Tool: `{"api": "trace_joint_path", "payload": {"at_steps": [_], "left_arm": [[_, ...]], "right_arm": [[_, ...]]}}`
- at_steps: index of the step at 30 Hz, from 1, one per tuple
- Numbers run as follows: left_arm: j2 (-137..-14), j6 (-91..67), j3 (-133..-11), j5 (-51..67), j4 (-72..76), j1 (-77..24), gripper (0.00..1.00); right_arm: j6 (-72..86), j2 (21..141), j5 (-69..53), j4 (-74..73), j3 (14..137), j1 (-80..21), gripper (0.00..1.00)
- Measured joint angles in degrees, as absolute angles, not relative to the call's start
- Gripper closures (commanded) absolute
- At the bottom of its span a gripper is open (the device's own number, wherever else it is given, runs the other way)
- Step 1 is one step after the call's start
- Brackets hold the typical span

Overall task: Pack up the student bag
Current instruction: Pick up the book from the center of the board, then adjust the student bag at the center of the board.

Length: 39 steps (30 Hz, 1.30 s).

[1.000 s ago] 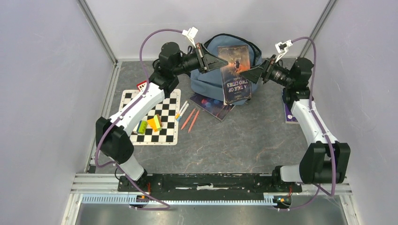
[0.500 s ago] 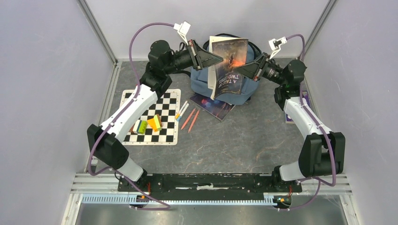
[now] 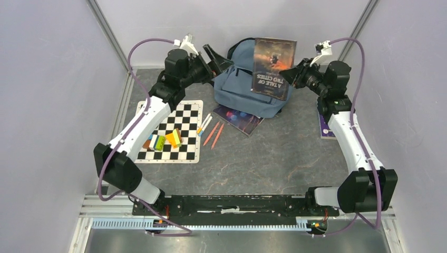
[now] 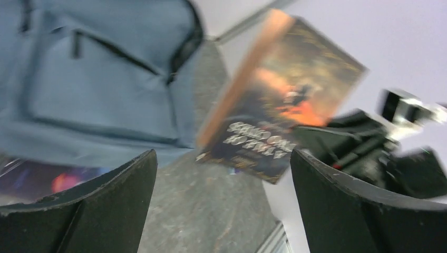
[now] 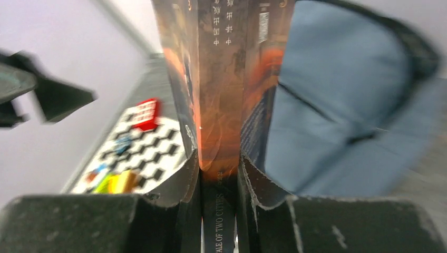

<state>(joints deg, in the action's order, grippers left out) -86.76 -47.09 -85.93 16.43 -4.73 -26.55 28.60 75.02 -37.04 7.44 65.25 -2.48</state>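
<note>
Black right pincer [image 5: 217, 163] clamps book [image 5: 221, 79] spine; overhead shows cover.

In the top view, the student bag [image 3: 240, 92] sits at upper centre, near the back wall. A book [image 3: 274, 67] stands upright over the bag's right part, pinched at its right edge by the right gripper [image 3: 291, 78]. The left gripper [image 3: 221, 59] hangs at the bag's upper left, apart from the book. A magazine [image 3: 240, 118] lies partly under the bag's lower edge. Pens [image 3: 211, 130] lie to the magazine's left. Further left is a checkered board [image 3: 184, 113] with blocks [image 3: 165, 140] on its lower part. A thin book [image 3: 322, 130] lies at the right.
</note>
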Motion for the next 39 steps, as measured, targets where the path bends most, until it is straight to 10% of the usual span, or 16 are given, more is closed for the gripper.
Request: {"api": "trace_joint_path", "payload": {"at_steps": [20,27,39], "left_arm": [[-120.4,-67.8,-93.0,15.7,-14.9,-25.7,0.01],[-127.5,-68.6,-102.5,16.2,-18.9,-26.5,0.58],[-125.0,-48.7,-106.8,22.0,-27.0,-25.4,0.98]], "right_arm": [[6.0,74.9,1.7,-18.6,71.4,-1.1,1.00],[3.4,74.5,4.3,-18.6,71.4,-1.1,1.00],[2.2,72.1,5.8,-17.0,71.3,-1.3,1.00]]}}
